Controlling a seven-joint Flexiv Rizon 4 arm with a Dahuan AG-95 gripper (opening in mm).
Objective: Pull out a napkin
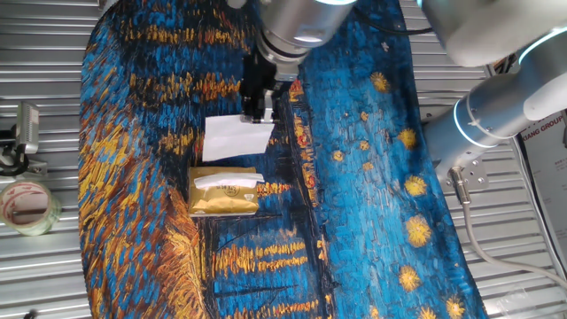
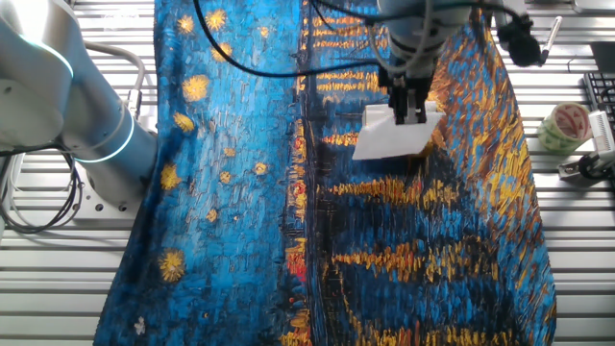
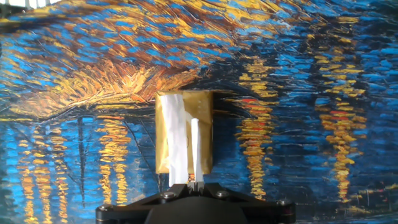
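Observation:
My gripper is shut on the top edge of the white napkin, which hangs free in the air above the cloth. The gold tissue packet lies flat below and in front of it, with more white tissue showing at its slot. In the other fixed view the gripper holds the napkin, and the packet is hidden. In the hand view the napkin shows edge-on as a thin white strip rising to the gripper, with the packet far below.
A blue and orange painted cloth covers the table. A tape roll and a small clamp sit on the metal slats to one side; the roll also shows in the other fixed view. The arm's base stands beside the cloth.

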